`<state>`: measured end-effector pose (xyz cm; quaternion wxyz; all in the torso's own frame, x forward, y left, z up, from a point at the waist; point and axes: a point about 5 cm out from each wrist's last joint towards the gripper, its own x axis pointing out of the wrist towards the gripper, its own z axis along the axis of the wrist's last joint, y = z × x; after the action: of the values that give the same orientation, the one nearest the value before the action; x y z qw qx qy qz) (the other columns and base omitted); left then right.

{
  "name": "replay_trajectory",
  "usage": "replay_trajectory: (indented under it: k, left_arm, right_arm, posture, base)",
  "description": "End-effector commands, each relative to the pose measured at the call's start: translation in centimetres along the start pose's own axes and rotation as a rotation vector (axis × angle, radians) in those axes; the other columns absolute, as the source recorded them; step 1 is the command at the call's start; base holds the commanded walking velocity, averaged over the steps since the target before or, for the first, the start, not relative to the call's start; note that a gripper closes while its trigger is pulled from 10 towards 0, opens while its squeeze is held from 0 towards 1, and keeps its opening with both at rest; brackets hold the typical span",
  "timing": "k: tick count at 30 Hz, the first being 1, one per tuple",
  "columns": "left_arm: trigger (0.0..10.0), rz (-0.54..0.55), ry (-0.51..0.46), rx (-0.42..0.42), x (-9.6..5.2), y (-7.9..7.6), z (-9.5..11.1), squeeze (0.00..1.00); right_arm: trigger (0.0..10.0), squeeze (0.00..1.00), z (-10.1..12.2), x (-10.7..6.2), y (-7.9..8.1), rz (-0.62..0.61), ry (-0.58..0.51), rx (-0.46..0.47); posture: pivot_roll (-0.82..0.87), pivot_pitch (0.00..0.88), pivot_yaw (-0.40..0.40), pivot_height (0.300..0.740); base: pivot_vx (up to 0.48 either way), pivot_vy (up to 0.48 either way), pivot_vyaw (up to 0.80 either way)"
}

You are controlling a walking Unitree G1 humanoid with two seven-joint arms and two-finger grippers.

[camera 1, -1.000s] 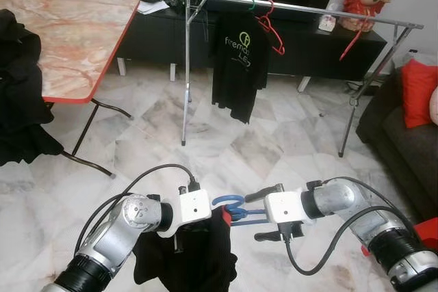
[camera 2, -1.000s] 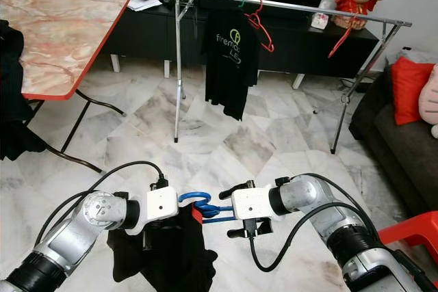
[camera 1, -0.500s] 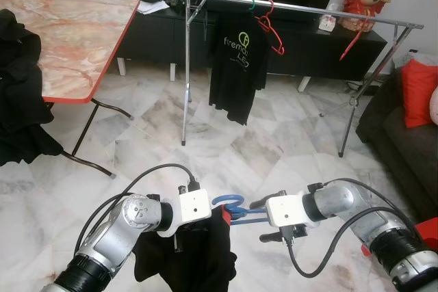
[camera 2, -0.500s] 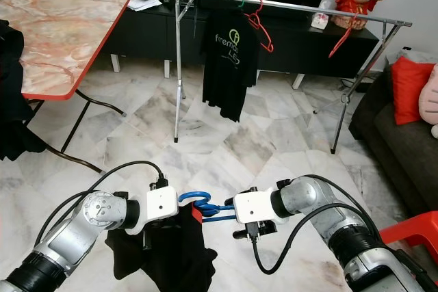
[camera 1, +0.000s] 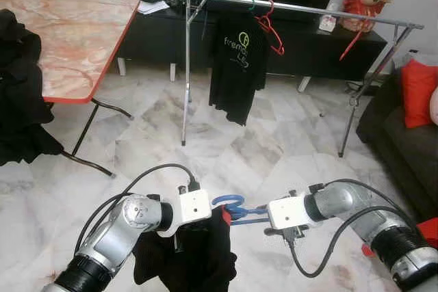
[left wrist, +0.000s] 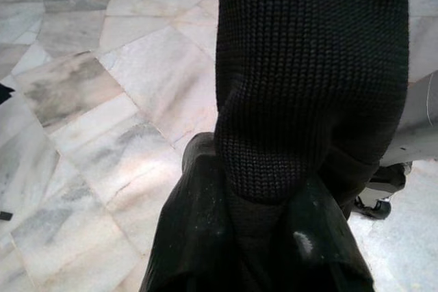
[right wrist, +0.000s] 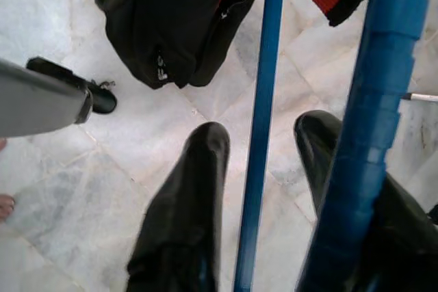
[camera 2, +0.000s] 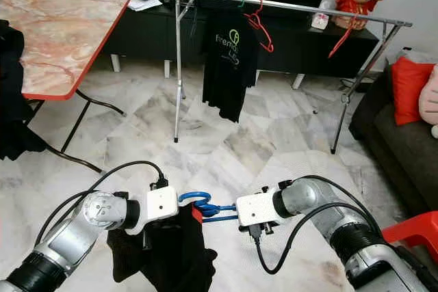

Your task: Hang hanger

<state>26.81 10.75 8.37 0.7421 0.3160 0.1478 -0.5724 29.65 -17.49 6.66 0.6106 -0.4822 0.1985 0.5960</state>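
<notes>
A blue hanger (camera 1: 231, 203) with a black garment (camera 1: 198, 258) draped on it hangs low in front of me, between my two grippers. My left gripper (camera 1: 198, 227) is shut on the black knitted cloth (left wrist: 308, 100), which is pinched between its fingertips. From the other side, my right gripper (camera 1: 264, 212) is open, with a finger (right wrist: 181, 203) on each side of the hanger's thin blue bar (right wrist: 260, 135). The metal clothes rail (camera 1: 294, 9) stands well ahead across the floor, carrying a black T-shirt (camera 1: 236, 66) and a red hanger (camera 1: 272, 29).
A marble-topped folding table (camera 1: 68, 32) with dark clothes (camera 1: 17, 94) heaped at its edge stands to the left. A dark sofa (camera 1: 400, 135) with a red cushion (camera 1: 417, 90) is on the right, and a red stool (camera 2: 410, 230) lies near my right arm. A black TV console (camera 1: 308, 49) runs behind the rail.
My right gripper has rolled at the wrist and dropped slightly, so its fingers now straddle the hanger's bar. The left arm and the garment have stayed put.
</notes>
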Motion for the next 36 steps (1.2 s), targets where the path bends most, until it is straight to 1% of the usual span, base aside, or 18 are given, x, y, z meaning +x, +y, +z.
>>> replay_trajectory:
  k: [1,24,28,31,36]
  left_arm:
    - [10.0,0.001,-0.019,0.029,0.2,0.1,0.8,0.00]
    - [10.0,0.010,-0.005,0.035,0.1,0.3,0.7,0.00]
    - [10.0,0.006,-0.028,0.020,0.0,0.3,1.0,0.00]
    - [10.0,0.020,-0.029,0.013,0.0,0.5,1.0,0.00]
    - [10.0,0.007,-0.030,0.002,-0.3,0.7,1.0,0.00]
  right_arm:
    - [0.0,0.00,-0.8,-0.5,-0.1,-0.001,0.051,-0.007]
    - [0.0,0.00,-1.1,0.0,0.0,0.000,0.078,-0.025]
    - [0.0,0.00,-1.0,0.2,0.2,0.000,0.073,-0.023]
    - [0.0,0.00,-0.9,0.4,0.2,-0.001,0.070,-0.024]
    - [0.0,0.00,-0.7,0.6,0.2,-0.004,0.052,-0.020]
  posture:
    - [-0.02,0.000,-0.168,0.740]
    - [-0.01,0.000,-0.168,0.740]
    - [-0.01,0.000,-0.167,0.740]
    - [-0.01,0.000,-0.167,0.740]
    - [-0.01,0.000,-0.162,0.740]
  base:
    - [0.000,0.000,0.00]
    - [0.000,0.000,0.00]
    - [0.000,0.000,0.00]
    - [0.000,0.000,0.00]
    - [0.000,0.000,0.00]
